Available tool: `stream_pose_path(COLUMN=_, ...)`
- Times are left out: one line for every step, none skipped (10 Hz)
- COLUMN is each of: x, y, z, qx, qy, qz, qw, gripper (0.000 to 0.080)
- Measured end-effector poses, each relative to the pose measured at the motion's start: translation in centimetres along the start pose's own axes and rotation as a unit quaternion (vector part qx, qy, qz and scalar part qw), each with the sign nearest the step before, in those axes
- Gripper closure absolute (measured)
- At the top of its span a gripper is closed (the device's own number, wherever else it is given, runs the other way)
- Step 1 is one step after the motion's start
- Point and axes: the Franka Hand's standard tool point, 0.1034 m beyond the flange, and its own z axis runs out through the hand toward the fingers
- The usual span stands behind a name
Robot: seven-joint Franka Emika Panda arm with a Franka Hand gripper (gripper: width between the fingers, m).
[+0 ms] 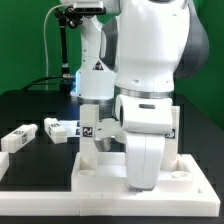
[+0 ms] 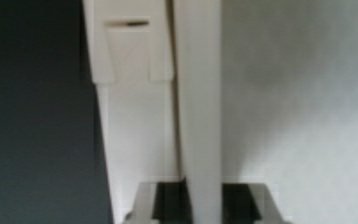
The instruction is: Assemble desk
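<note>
Gripper [image 2: 194,206] jaws are clenched tight. A narrow white strip shows between the dark pads [image 2: 247,200], but it is too blurred to identify. The white plastic tray-like desk top [image 1: 100,180] lies flat on the black table [image 1: 30,105], beneath the arm. Two white tagged block legs stand upright at the desk top's corners. Two loose legs, the nearer leg [image 1: 58,128] and the farther leg [image 1: 20,138], lie toward the exterior view's left.

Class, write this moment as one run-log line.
gripper: shut | at: white plastic tray-like desk top | held: unclear | loose: two white tagged block legs lying on black table
</note>
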Motion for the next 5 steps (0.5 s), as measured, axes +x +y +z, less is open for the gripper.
stream_pose_path(x=0.44, y=0.04, z=0.21, qx=-0.001, qy=-0.006, qz=0.01, qw=1.0, gripper=0.0739)
stream_pose_path(x=0.46, y=0.11, z=0.2, qx=-0.004, qy=-0.02, qz=0.009, qw=1.0, gripper=0.0739)
stream_pose_path(x=0.45, y=0.11, z=0.12, qx=-0.005, qy=-0.029, qz=0.007, qw=1.0, gripper=0.0739)
stream_pose_path(x=0.35, y=0.06, z=-0.03, qx=-0.005, qy=-0.03, qz=0.005, qw=1.0, gripper=0.0739)
stream_pose_path(x=0.25, y=0.04, z=0.08, qx=-0.005, qy=-0.03, qz=0.006, qw=1.0, gripper=0.0663)
